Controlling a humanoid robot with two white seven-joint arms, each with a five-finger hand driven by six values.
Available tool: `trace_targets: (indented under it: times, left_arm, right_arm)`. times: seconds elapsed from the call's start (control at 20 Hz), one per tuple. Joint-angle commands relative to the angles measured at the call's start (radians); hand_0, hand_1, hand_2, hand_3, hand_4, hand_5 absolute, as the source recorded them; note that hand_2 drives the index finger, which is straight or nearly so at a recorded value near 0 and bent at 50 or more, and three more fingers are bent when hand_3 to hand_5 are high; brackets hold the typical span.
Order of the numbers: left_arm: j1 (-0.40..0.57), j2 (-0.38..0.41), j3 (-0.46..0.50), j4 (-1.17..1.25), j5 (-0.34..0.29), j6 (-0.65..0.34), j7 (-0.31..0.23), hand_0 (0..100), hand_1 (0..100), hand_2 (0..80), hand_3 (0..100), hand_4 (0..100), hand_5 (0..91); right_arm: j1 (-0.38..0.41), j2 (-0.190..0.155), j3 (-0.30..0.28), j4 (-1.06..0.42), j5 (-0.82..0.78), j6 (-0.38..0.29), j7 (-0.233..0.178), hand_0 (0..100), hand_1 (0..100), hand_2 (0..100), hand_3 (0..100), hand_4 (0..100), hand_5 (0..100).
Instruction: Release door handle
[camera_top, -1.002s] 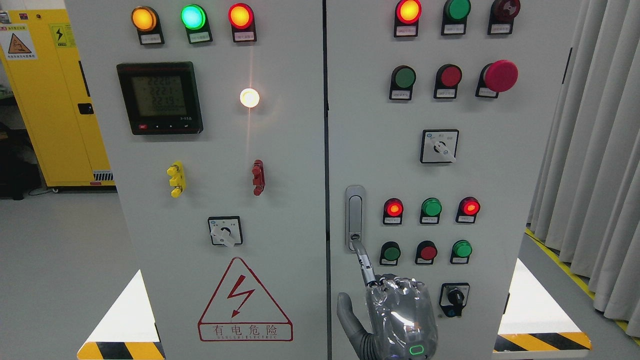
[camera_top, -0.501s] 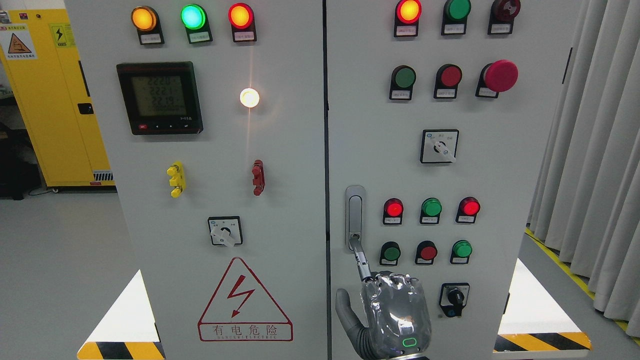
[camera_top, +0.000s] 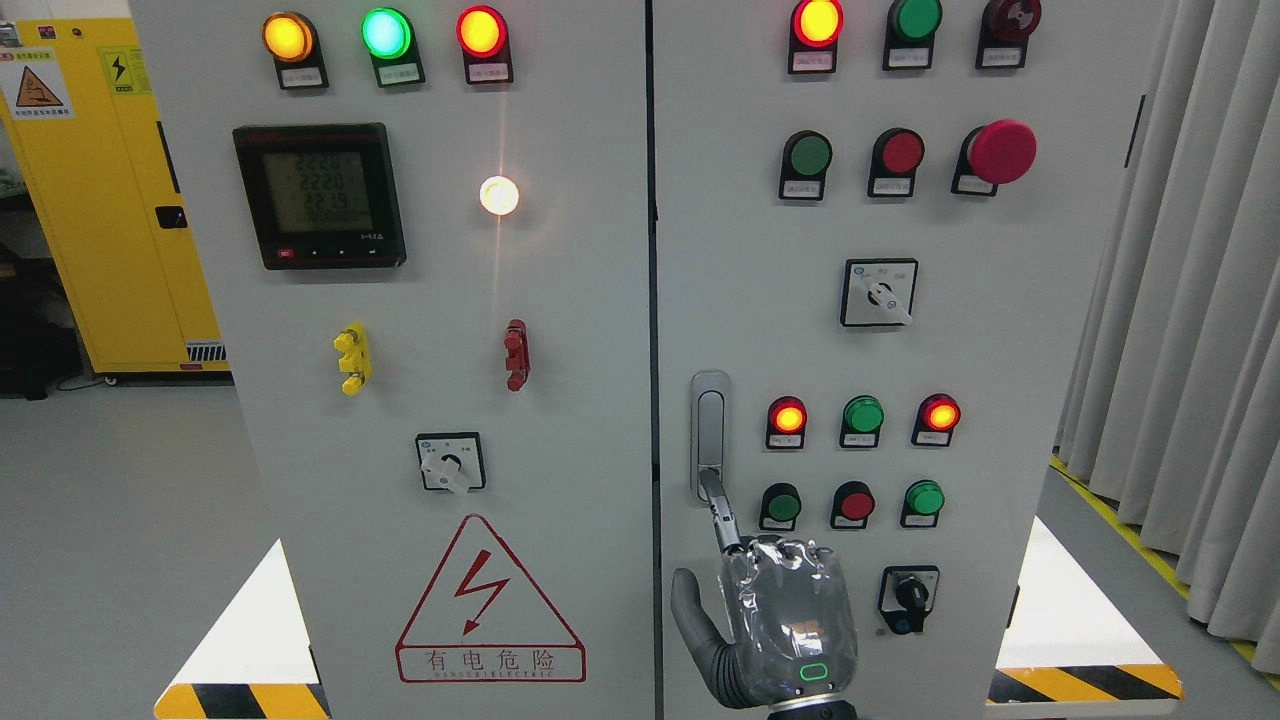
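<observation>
1. Right hand (camera_top: 785, 620) comes up from the bottom edge, right of the middle, its back towards us. Its index finger (camera_top: 722, 515) is stretched out and the other fingers are curled in, so it is mostly clenched and grasps nothing. The thumb sticks out to the left.
2. The grey cabinet's right door (camera_top: 1000, 400) fills the space behind the hand, and the left door (camera_top: 560, 300) stands beside it across a dark seam.
3. A pale curtain (camera_top: 1180, 350) hangs at the far right, and a yellow cabinet (camera_top: 100, 200) stands at the far left.
4. A red lightning warning triangle (camera_top: 489, 605) sits low on the left door, with a dark meter (camera_top: 318, 195) showing lit digits high above it.
5. The door handle (camera_top: 710, 425), a slim upright silver bar, is set at the left edge of the right door, just beside the seam. The index fingertip touches its lower end, and no finger wraps around it.
6. A red mushroom button (camera_top: 1000, 150) juts out near the top right, and below it is a rotary switch (camera_top: 879, 292).
</observation>
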Motion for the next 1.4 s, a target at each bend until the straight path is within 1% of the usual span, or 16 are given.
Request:
trace_targets:
  times: [0.0, 1.35]
  left_arm:
    - [0.000, 0.000, 0.000, -0.015, 0.000, 0.000, 0.000, 12, 56, 0.0, 0, 0, 0.0]
    - [0.000, 0.000, 0.000, -0.015, 0.000, 0.000, 0.000, 12, 56, 0.0, 0, 0, 0.0]
  right_arm:
    - [-0.011, 0.002, -0.013, 0.024, -0.002, 0.003, 0.000, 64, 40, 1, 100, 100, 100]
    - [-0.019, 0.002, -0.009, 0.034, -0.008, 0.003, 0.017, 66, 41, 4, 100, 100, 100]
